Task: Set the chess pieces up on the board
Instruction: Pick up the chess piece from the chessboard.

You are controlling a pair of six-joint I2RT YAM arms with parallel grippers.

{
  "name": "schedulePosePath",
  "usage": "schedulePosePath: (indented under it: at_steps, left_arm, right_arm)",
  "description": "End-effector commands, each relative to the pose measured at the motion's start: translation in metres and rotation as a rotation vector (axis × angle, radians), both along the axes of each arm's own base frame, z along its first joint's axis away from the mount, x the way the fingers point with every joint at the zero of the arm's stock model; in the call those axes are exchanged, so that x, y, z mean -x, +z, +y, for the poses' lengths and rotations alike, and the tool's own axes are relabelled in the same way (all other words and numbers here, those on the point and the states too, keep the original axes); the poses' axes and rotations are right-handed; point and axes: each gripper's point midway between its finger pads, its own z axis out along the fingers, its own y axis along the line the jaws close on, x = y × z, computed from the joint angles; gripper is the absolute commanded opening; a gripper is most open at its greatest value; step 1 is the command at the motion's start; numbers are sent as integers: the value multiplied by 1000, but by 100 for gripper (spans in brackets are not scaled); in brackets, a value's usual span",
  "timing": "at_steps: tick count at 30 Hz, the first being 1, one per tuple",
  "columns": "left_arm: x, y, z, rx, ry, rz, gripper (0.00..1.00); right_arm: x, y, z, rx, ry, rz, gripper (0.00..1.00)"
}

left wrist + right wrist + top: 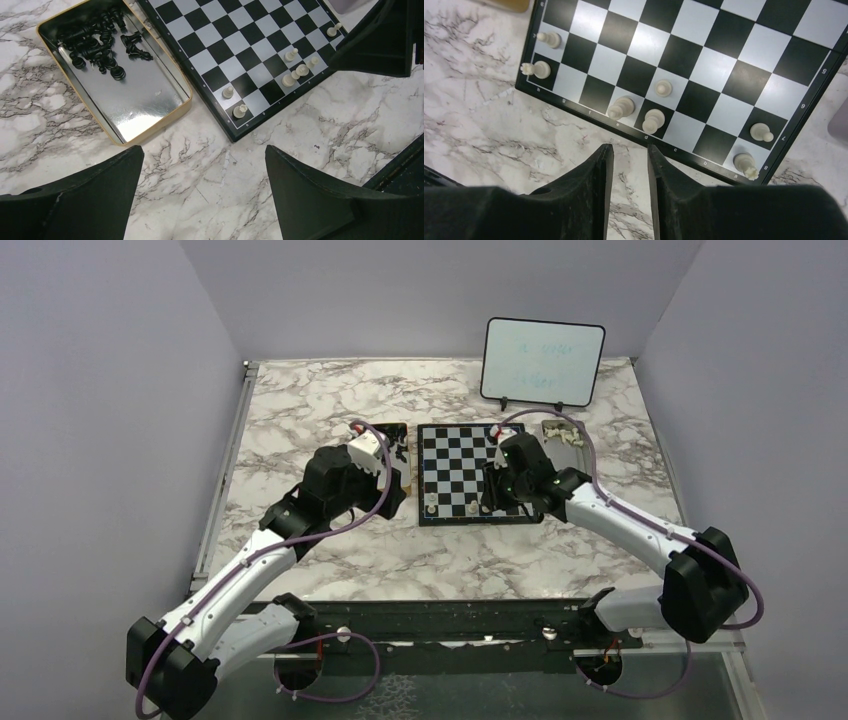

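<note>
The board (455,455) lies mid-table with several cream chess pieces (653,120) standing on its two nearest rows, among them a rook (745,164) at the right corner and another (536,69) at the left. My right gripper (630,150) hovers over marble just off the board's near edge, its jaws a narrow gap apart with nothing between them. My left gripper (205,170) hangs wide open and empty over marble near the board's (240,35) near-left corner. In the top view both grippers, left (392,490) and right (492,504), flank the near row.
A gold-rimmed metal tray (140,100) left of the board holds a heap of black pieces (97,42). Another small tray (563,432) with cream pieces sits right of the board. A whiteboard (543,360) stands upright at the back. The right arm (380,40) intrudes into the left wrist view.
</note>
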Motion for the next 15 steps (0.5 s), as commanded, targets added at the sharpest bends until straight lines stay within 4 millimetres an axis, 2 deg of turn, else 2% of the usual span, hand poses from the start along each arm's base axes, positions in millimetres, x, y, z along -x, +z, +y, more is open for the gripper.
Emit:
schedulePosePath:
  at_steps: [1,6,15]
  left_arm:
    - [-5,7,5,14,41,-40,92]
    - [-5,7,6,12,40,-43,91]
    - [-5,6,5,9,35,-41,91]
  right_arm:
    - [-1,-15,-4,54,-26,-6,37]
    - [-4,-20,-9,96,-40,-18,38]
    - [-8,-31,-4,108,-23,-2,38]
